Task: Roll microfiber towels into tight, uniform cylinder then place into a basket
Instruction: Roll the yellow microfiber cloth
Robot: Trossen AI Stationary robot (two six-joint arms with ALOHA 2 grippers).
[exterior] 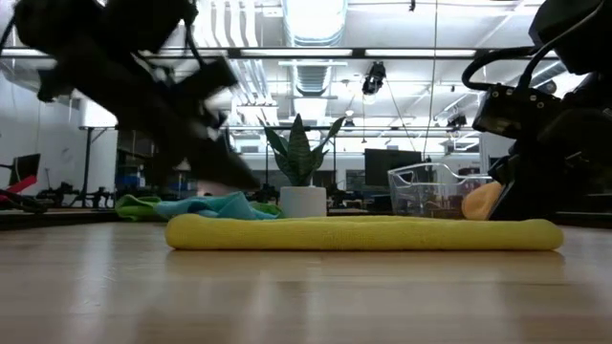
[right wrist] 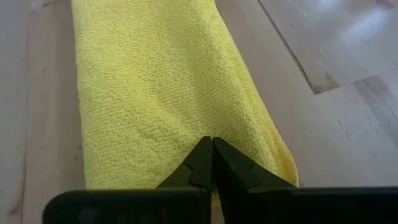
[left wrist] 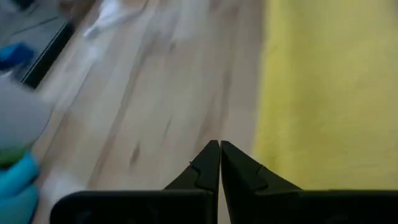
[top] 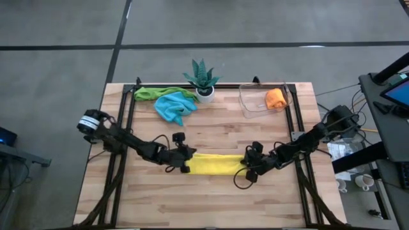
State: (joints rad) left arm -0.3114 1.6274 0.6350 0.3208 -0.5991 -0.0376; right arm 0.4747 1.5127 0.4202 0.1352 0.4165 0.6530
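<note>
A yellow microfiber towel (top: 216, 163), folded into a long flat strip, lies across the middle of the table. My left gripper (left wrist: 219, 146) is shut and its tips stand over bare wood just off the strip's left end (top: 192, 165). My right gripper (right wrist: 212, 142) is shut at the strip's right end (top: 241, 163). The clear basket (top: 263, 101) stands at the far right with an orange rolled towel (top: 275, 98) inside. A green towel (top: 156, 93) and a light blue towel (top: 176, 107) lie crumpled at the far edge. My right gripper has its shut fingertips over the top of the yellow towel's right end (right wrist: 186, 118), slanting down from the table's right side and pointing along the strip. Whether the tips touch the cloth, I cannot tell. The towel lies flat on the table.
A green spiky plant in a white pot (top: 203, 80) stands at the far middle between the loose towels and the basket. Black frame rails (top: 128, 115) run along the table's left and right sides. Bare wood (top: 211, 198) stretches in front of the yellow strip.
</note>
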